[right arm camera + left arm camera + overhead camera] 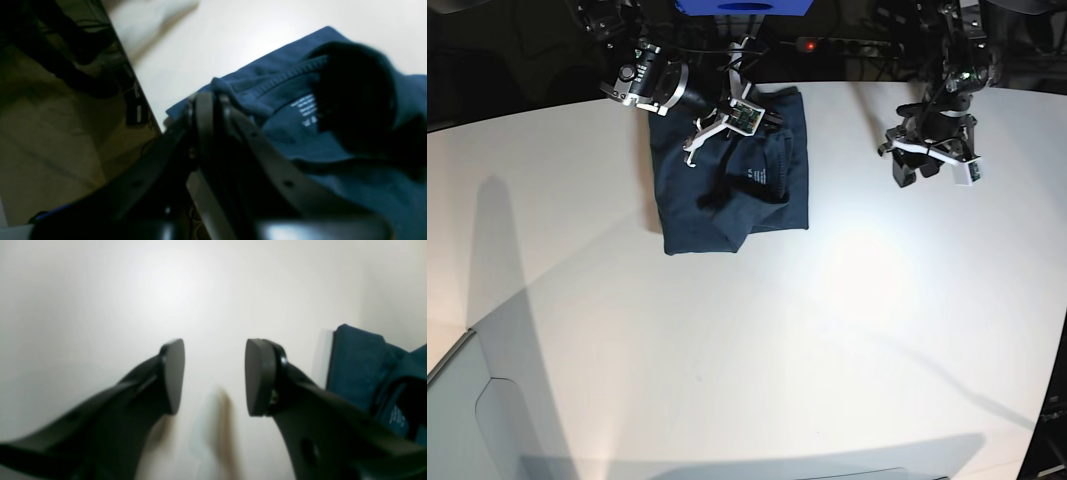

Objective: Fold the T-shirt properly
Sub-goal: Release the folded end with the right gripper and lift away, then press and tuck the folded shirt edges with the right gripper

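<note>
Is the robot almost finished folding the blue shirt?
Not yet, it seems. The T-shirt still lies in a loose, uneven heap on the white table, and one flap by the collar looks bunched. The right hand looks pinched on the cloth near the neck. The left hand is open and empty, off to the side. Left: straightening the shirt and folding it.

- Small white label print sits inside the neck of the T-shirt (pixel 333 186); its lines are too blurred to read.
- No other text shows.
</note>
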